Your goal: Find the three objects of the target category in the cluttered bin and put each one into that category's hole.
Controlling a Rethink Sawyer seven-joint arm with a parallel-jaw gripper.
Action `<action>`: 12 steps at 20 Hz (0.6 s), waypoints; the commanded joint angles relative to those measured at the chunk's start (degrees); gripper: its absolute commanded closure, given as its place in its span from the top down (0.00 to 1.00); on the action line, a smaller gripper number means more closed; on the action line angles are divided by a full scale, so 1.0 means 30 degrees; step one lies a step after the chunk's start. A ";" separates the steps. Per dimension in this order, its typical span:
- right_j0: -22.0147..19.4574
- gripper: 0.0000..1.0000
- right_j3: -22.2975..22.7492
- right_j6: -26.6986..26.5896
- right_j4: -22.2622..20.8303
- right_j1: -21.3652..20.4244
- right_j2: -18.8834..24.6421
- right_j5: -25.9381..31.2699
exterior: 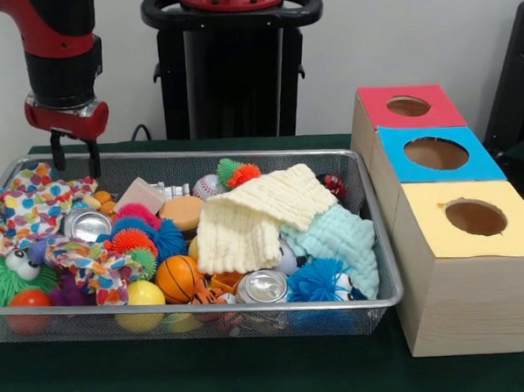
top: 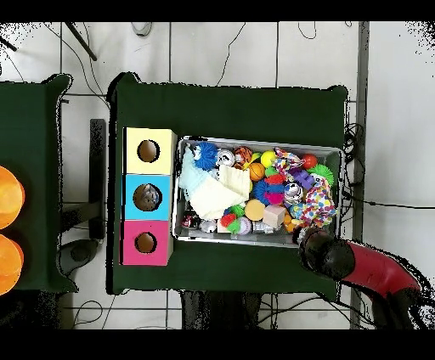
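Observation:
The bin [exterior: 206,309] is a silver wire-mesh basket full of toys and cloths, and it also shows in the overhead view [top: 255,141]. My gripper [exterior: 75,158] hangs open and empty over the bin's far left corner, just above a polka-dot cloth [exterior: 34,203]. In the overhead view the arm's wrist [top: 321,252] covers the gripper at the bin's lower right corner. Three wooden boxes stand beside the bin, each with a round hole: a red top [exterior: 442,109], a blue top [exterior: 396,145] and a yellow top [exterior: 431,233].
The bin holds a cream cloth [exterior: 254,214], a mint cloth [exterior: 339,240], two cans [exterior: 86,226] [exterior: 262,286], an orange ball [exterior: 177,277], a baseball [exterior: 207,186], and spiky balls in blue [exterior: 319,281] and green [exterior: 7,275]. The robot's pedestal [exterior: 234,74] stands behind.

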 commanded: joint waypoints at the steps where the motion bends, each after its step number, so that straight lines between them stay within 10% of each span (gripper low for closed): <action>1: 0.0078 1.00 -0.1572 0.2152 0.0325 0.0892 0.0012 -0.0710; 12: 0.0267 1.00 -0.1616 0.2289 0.0209 0.1751 0.0103 -0.1518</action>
